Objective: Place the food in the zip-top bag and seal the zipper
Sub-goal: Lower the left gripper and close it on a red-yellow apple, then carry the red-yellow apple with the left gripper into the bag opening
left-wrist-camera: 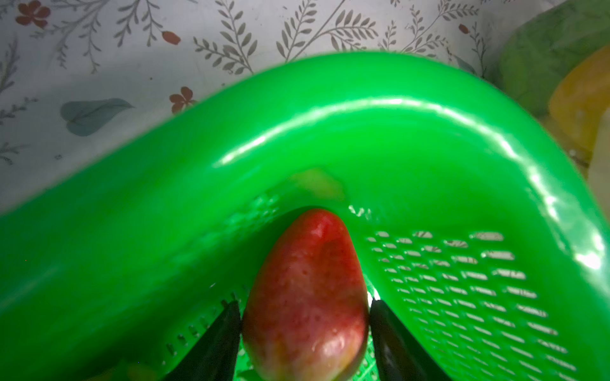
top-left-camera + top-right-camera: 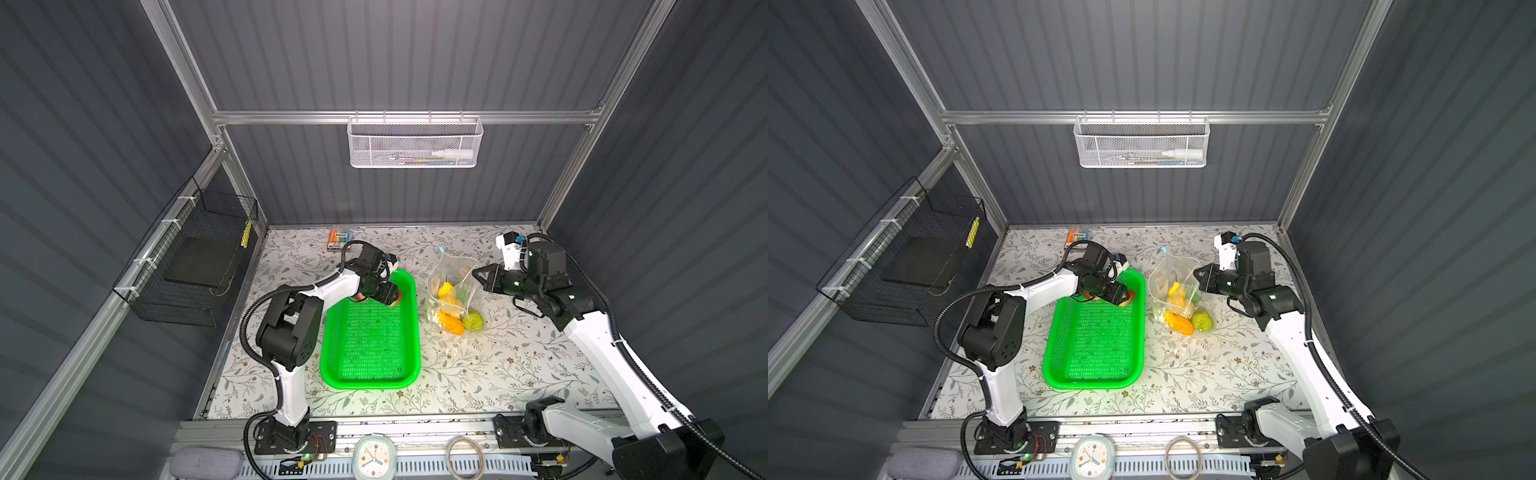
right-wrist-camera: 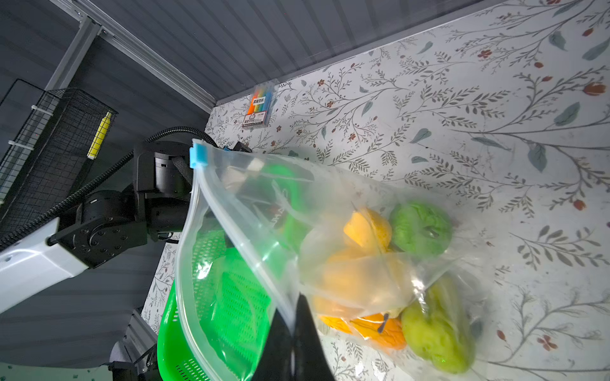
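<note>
The green tray [image 2: 371, 384] lies on the bench [image 2: 498, 365] left of centre, and the left hand [image 1: 304, 306] reaches down into its far right corner. There a red fruit [image 1: 307, 273] lies on the perforated floor, its tip against the corner wall, with the hand's dark fingers [image 1: 221, 336] close along both its sides. They stand apart at the fruit's width, and I cannot tell from the wrist view whether they truly grip it or only bracket it. Just right of the tray the zip-top bag [image 2: 451, 270] stands slumped on the bench, its mouth gaping toward the tray. The right hand [image 2: 477, 275] is closed tight, pinching the right side of the bag's mouth and holding it up. The zipper [image 3: 188, 250] runs along that open rim, with its light-blue slider [image 3: 197, 155] at the far corner. Inside the bag sit yellow pieces [image 3: 366, 231], a green fruit [image 3: 419, 227], a second green fruit [image 3: 435, 333] and an orange piece [image 3: 379, 330] at the near end.
</note>
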